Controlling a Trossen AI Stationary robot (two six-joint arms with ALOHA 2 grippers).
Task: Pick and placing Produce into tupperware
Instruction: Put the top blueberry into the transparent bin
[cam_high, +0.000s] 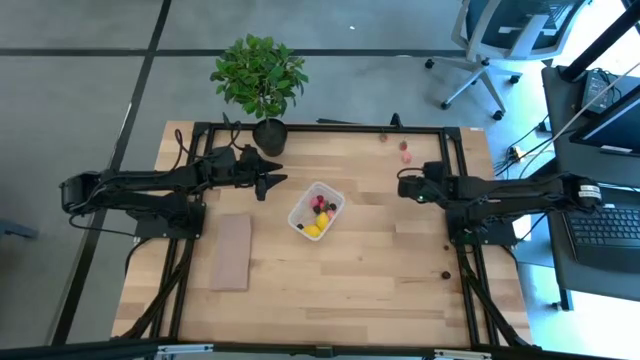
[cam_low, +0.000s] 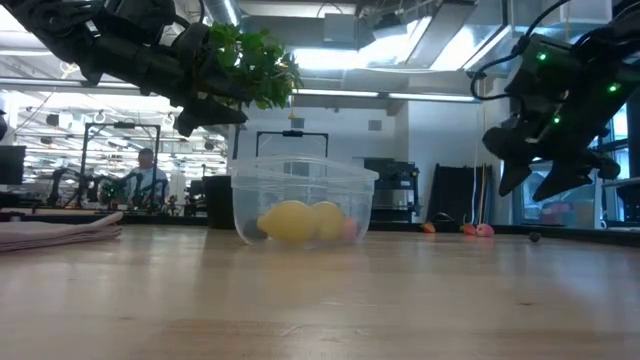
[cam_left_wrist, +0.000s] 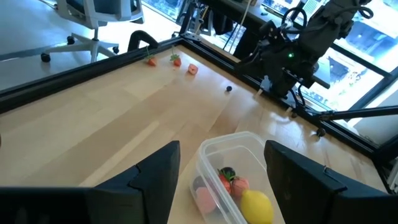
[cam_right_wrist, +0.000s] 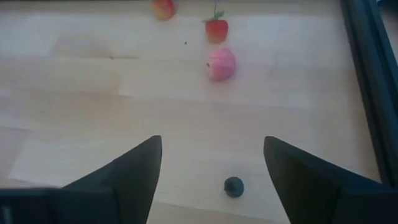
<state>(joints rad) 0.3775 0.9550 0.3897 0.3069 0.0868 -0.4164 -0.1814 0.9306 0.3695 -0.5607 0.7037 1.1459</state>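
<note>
The clear tub (cam_high: 316, 210) stands mid-table and holds yellow, red, pink and dark toy produce (cam_left_wrist: 235, 190); the yellow pieces also show in the low view (cam_low: 292, 221). My left gripper (cam_high: 275, 181) hovers open and empty just left of the tub, above the table (cam_left_wrist: 221, 149). My right gripper (cam_high: 402, 186) hovers open and empty right of the tub (cam_right_wrist: 211, 143). Ahead of it, a pink fruit (cam_right_wrist: 221, 65), a red strawberry (cam_right_wrist: 216, 30), another small fruit (cam_right_wrist: 163, 8) and a tiny dark ball (cam_right_wrist: 234, 186) lie loose on the table.
A folded pinkish-tan cloth (cam_high: 232, 251) lies on the table's left near part. A potted green plant (cam_high: 260, 80) stands at the far edge behind my left gripper. A small dark piece (cam_high: 446, 275) lies near the right edge. A black frame rail (cam_right_wrist: 367, 74) borders the table.
</note>
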